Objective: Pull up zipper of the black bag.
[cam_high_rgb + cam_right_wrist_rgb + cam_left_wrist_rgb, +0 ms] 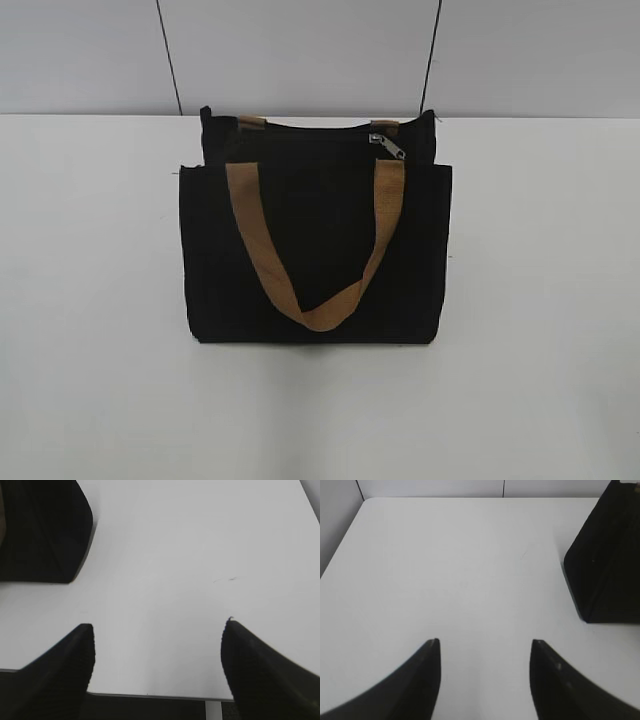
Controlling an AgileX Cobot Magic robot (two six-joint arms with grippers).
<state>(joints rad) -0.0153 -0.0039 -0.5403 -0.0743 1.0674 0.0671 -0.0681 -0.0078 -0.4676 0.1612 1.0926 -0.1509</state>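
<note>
The black bag (315,250) stands upright in the middle of the white table, its tan handle (310,250) hanging down the front pocket panel. The zipper (310,135) runs along the top edge, with its silver pull tab (389,146) near the right end. Neither gripper shows in the exterior view. In the left wrist view my left gripper (485,642) is open and empty over bare table, with the bag (610,560) far to its upper right. In the right wrist view my right gripper (157,625) is open and empty, with the bag (40,530) at the upper left.
The white table (100,300) surrounds the bag. Its near edge (150,696) shows below the right gripper, and its far left corner (365,502) shows in the left wrist view. A grey panelled wall (300,50) stands behind the table.
</note>
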